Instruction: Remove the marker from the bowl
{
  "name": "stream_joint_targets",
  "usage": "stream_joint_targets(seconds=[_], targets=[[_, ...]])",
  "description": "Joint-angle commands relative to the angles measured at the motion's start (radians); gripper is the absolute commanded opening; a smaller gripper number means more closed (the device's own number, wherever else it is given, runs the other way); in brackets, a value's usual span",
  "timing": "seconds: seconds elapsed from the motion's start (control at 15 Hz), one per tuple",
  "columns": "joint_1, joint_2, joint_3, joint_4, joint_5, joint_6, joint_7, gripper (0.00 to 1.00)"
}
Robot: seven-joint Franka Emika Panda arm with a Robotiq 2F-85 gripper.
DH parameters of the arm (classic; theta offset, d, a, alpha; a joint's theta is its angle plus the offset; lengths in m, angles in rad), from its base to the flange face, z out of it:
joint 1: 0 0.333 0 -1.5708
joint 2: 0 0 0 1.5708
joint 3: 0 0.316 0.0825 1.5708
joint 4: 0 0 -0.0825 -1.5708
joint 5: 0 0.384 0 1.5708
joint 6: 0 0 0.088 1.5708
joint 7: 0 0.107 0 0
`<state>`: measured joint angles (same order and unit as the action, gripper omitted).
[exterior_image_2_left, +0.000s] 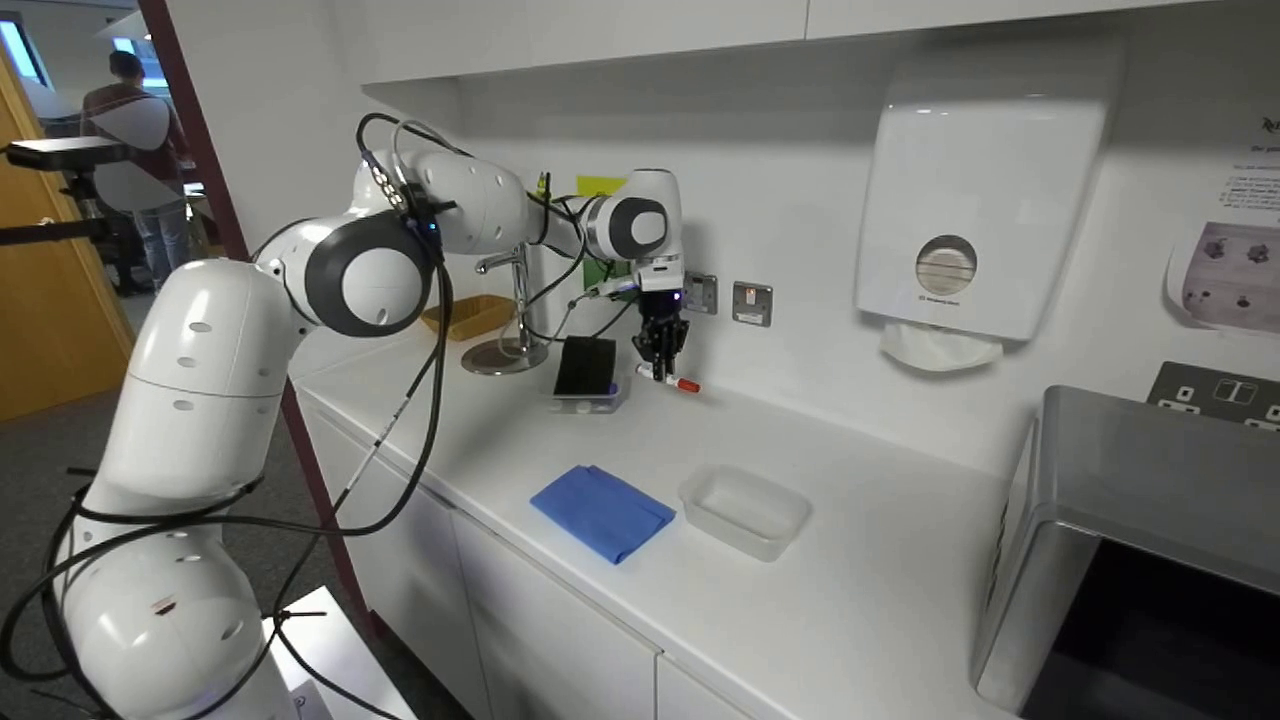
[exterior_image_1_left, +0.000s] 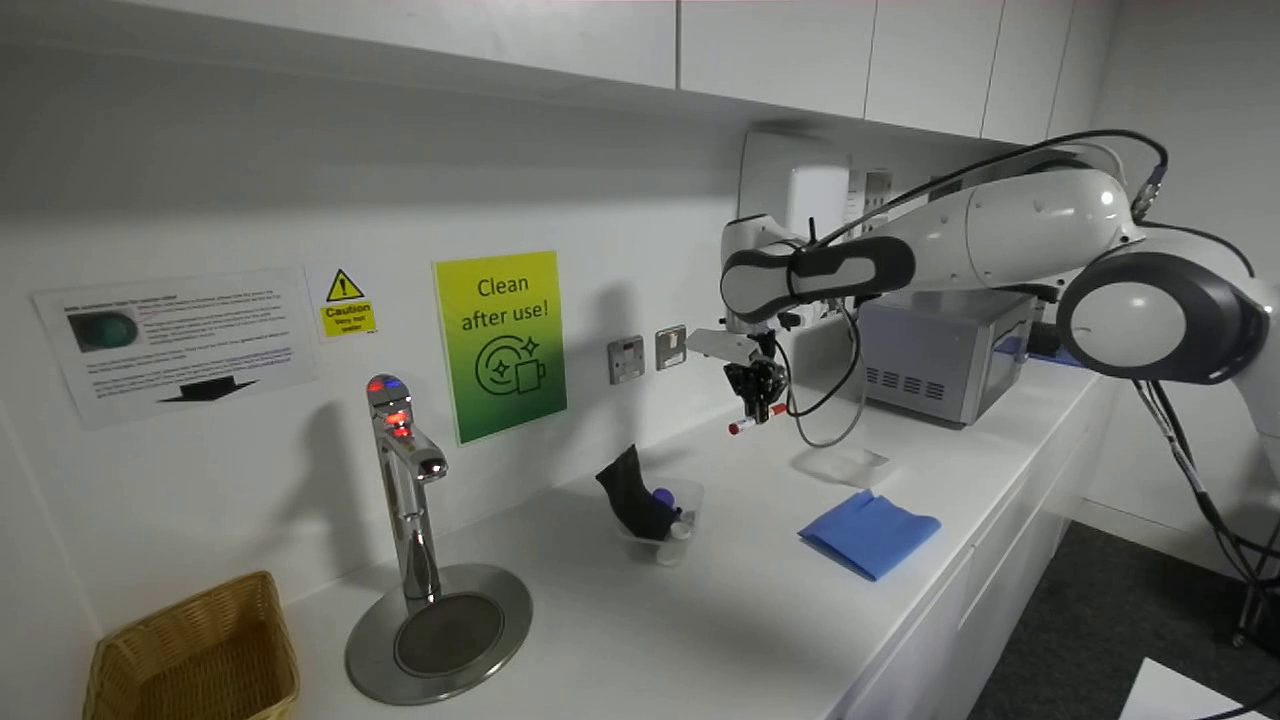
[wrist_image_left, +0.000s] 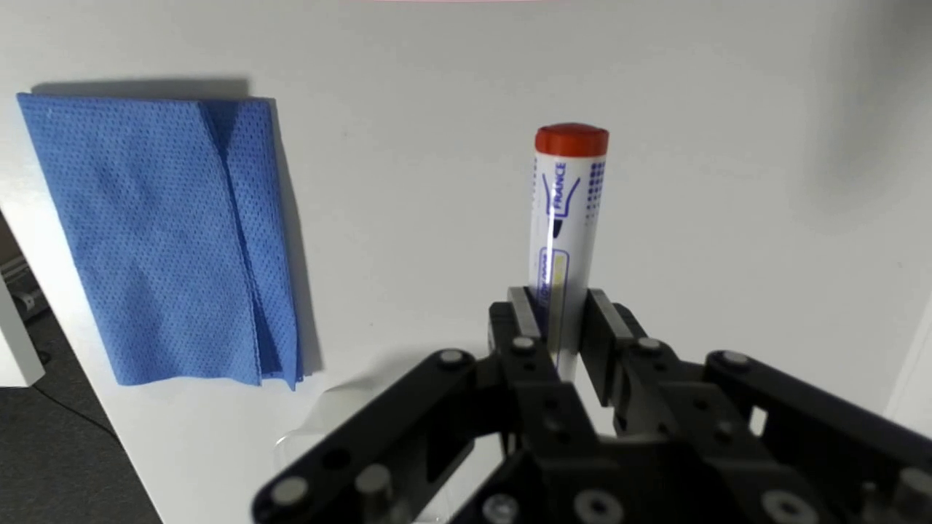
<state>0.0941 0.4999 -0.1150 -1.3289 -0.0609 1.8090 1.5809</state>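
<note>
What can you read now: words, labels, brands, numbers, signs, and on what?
"Clean after use!": yellow-green rectangular wall poster
"Caution Very hot water", with exclamation triangle: yellow warning notice
"FRANCE": red-and-white cylindrical marker; its other print unclear
Black arrow: white paper wall notice; its text too small
Too small or blurred: white towel dispenser logo; mauve-printed wall sheet

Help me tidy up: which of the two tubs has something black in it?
Only the tub nearer the tap: a black item juts out of it. The other tub is beside the cloth.
</note>
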Motion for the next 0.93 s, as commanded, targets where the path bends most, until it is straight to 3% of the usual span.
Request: stream_joint_targets(seconds=[0.0,0.4,0.87], targets=[[0.005,-0.152,-0.002,-0.186,-0.033,0.076,0.051,0.05],[-0.012,-0.247,0.014,-0.353,-0.013,0.087,0.074,0.05],[-0.018,-0.216,0.015,-0.396,-0.017,0.124,0.070,0.05]])
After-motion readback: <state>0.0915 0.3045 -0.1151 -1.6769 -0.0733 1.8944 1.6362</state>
